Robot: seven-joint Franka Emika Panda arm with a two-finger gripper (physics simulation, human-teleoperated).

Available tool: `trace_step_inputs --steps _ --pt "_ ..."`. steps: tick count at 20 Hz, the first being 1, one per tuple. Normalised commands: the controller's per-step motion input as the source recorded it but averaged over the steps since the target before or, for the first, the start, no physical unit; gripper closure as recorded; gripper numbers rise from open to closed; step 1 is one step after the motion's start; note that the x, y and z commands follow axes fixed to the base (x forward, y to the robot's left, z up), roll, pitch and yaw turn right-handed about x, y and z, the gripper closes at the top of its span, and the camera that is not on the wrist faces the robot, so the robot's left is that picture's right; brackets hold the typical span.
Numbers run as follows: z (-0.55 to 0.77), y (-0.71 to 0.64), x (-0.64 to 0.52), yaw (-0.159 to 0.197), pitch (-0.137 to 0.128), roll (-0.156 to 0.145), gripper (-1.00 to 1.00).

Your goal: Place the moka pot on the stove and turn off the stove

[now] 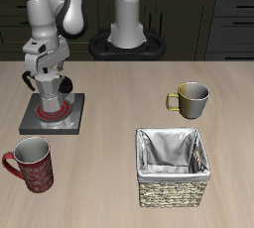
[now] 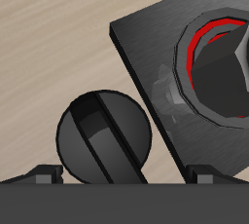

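The silver moka pot (image 1: 52, 104) stands upright on the stove (image 1: 72, 121), a dark grey square plate whose round burner (image 1: 41, 125) glows red around the pot's base. In the wrist view the moka pot (image 2: 220, 72) shows from above inside the red ring (image 2: 202, 39) on the stove (image 2: 146, 43). My gripper (image 1: 46, 85) hangs just behind and above the pot, open, holding nothing. The stove's black knob (image 2: 102, 138) lies straight below it, between the spread fingertips of the gripper (image 2: 124, 174) and apart from both.
An olive metal mug (image 1: 190, 98) stands farther along the table. A red mug (image 1: 32, 165) sits near the front edge, in front of the stove. A woven basket (image 1: 175, 184) with a grey cloth lining is near the front edge too.
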Motion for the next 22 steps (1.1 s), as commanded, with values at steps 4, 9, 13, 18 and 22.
trace_step_inputs --steps 4,9,13,18,22 --pt "-0.15 0.01 0.09 0.004 0.025 0.008 -1.00" --pt "-0.12 0.11 0.08 -0.002 0.018 0.015 -1.00" --pt "-0.22 0.23 -0.06 -0.005 0.037 0.041 -1.00" --pt "-0.20 0.25 -0.08 0.011 0.036 0.048 -1.00" --pt "-0.13 0.16 -0.11 -0.031 0.026 0.024 -1.00"
